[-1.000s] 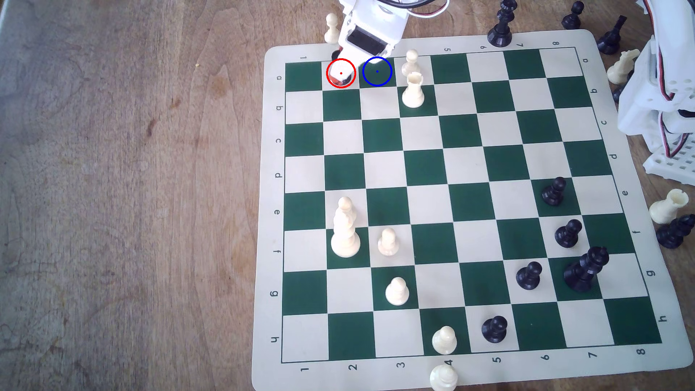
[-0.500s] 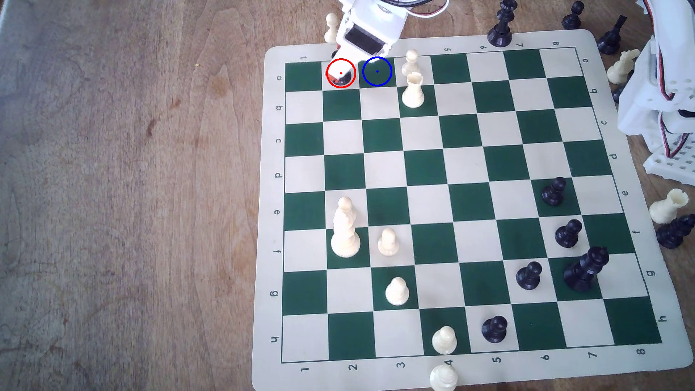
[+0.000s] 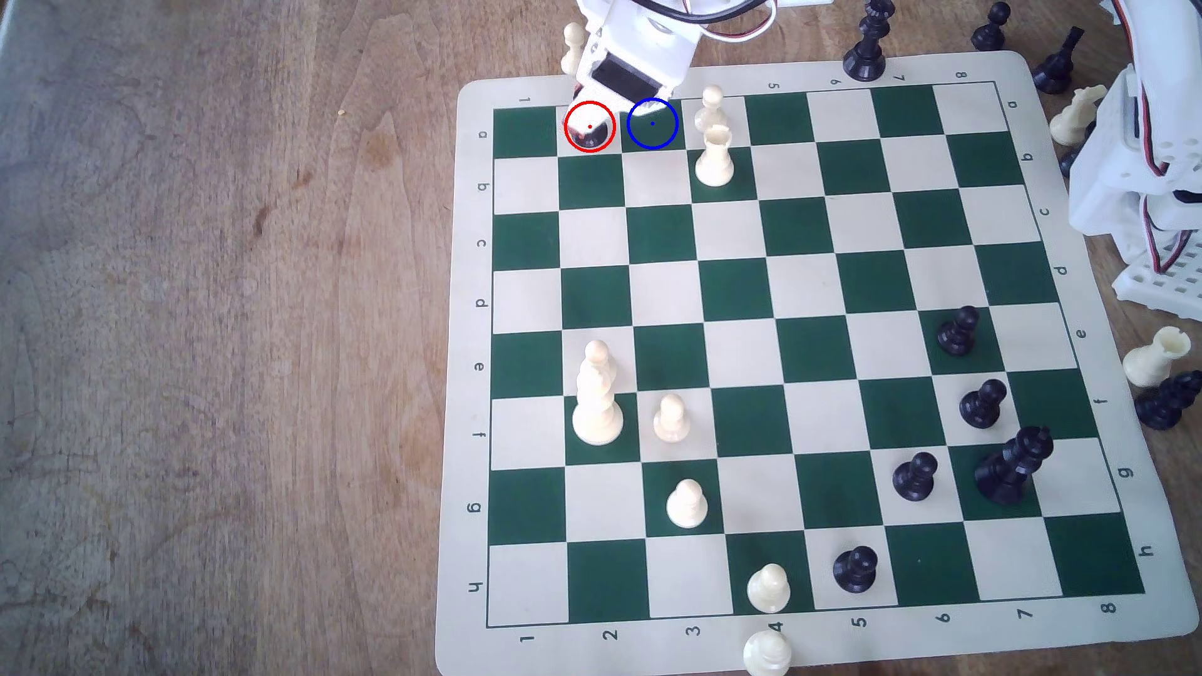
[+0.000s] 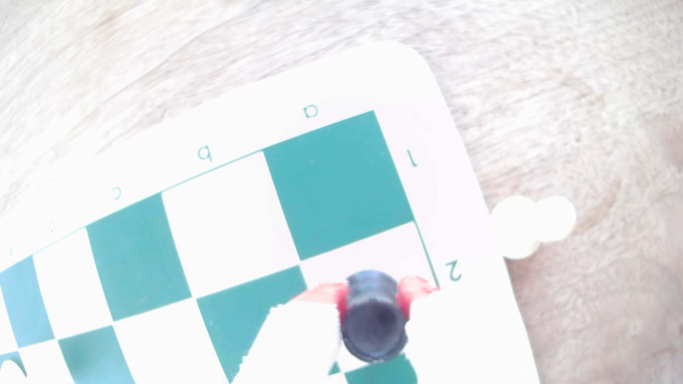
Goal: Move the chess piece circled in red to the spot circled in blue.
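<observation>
Wrist view: the small black plastic rook [image 4: 373, 317] sits pinched between the red-padded pincer [image 4: 371, 295] on its red-ringed cream square, jaws closed on its body, seemingly ready to be lifted. Next door in the exterior view lies the blue-ringed dark green square [image 3: 652, 123]. Just past it, a cream pawn [image 3: 710, 107] and cream rook [image 3: 715, 158] could crowd any overshoot across the vinyl chessboard [image 3: 806, 364] on the wooden counter [image 3: 214, 338].

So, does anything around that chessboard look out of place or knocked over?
Beside the chess mat at the exterior view's right, a black piece seems to stand upright near a cream rook. The tall black piece on the mat leans, perhaps camera angle.
</observation>
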